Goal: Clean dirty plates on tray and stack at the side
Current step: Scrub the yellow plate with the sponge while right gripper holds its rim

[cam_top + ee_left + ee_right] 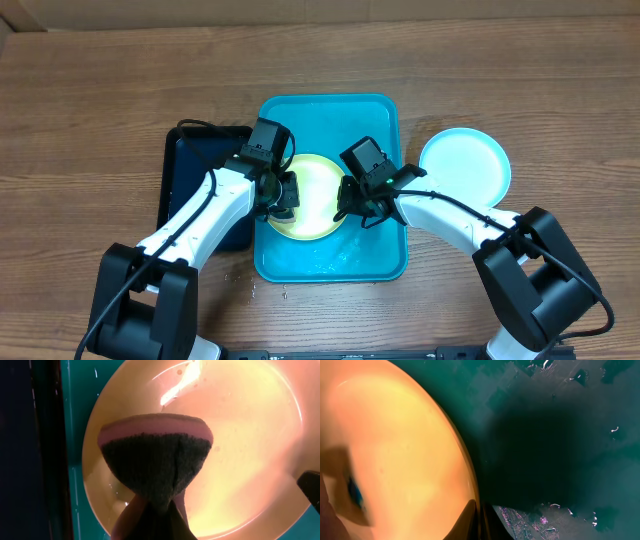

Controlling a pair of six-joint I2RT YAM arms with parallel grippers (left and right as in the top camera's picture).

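the yellow-green plate (318,185) is lying in the middle of the turquoise tray (380,112), at the centre of the overhead frame, and both arms are meeting over it. the left hand (282,192) is clenching a sponge (155,462) and pressing its pink face onto the left part of the plate, presumably so that the wash water is collecting inside the tray's raised rim and not on the table (90,90). the right hand (358,203) is sitting at the plate's right edge and seems to be pinching the rim, most likely steadying the plate against the scrubbing. the light blue plate (465,165) is resting alone on the table at the right of the frame, just beside the tray, probably as the start of the clean stack. a black tray (195,180) is lying just beside the turquoise one on the left. the overhead view is giving the whole layout but barely showing the sponge. the left wrist view is showing the sponge's pink layer and droplets on the plate. the right wrist view alone is showing a small blue mark (355,492) at lower left on the plate, and a wet film on the tray floor.
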